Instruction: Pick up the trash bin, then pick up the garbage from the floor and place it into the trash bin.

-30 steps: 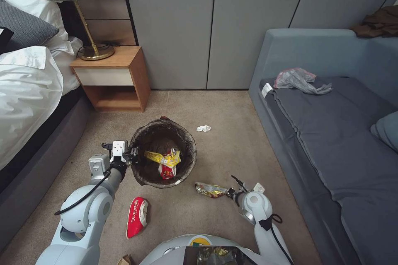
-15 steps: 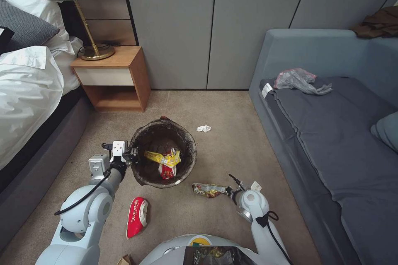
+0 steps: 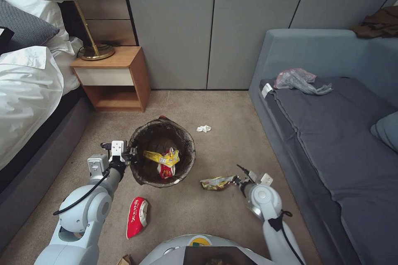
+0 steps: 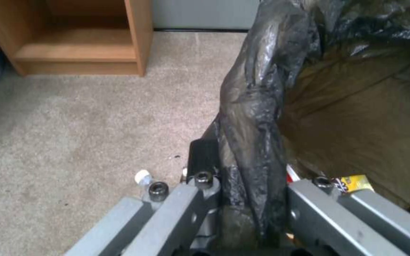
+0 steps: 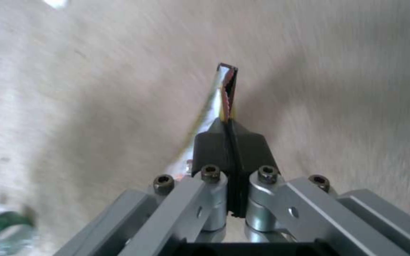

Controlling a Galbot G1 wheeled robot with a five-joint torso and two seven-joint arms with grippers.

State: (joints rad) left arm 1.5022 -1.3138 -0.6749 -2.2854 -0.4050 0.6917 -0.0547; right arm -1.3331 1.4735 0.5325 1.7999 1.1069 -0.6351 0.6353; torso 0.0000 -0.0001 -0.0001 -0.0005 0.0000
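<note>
Head view: trash bin [image 3: 161, 155] sits on the carpet [image 3: 224, 107] ahead of the robot, yellow and red packets [image 3: 166, 161] already inside. Left gripper [image 3: 128, 156] holds the near-left rim; right gripper [image 3: 239, 181] sits to the bin's right, holding a foil wrapper [image 3: 216, 182] by one end, free end pointing at the bin. Red snack packet [image 3: 137, 216] and white tissue wad [image 3: 203, 128] lie loose on the floor. Left wrist view: left gripper [image 4: 245, 193] fingers clamp the bag-covered rim [image 4: 255, 117]. Right wrist view: right gripper [image 5: 230, 140] pads pressed together on the wrapper's edge [image 5: 227, 85], a thin pinch. Judgement: carry the wrapper well over the opening before letting go, since it may flutter wide; keep the rim grip steady.
</note>
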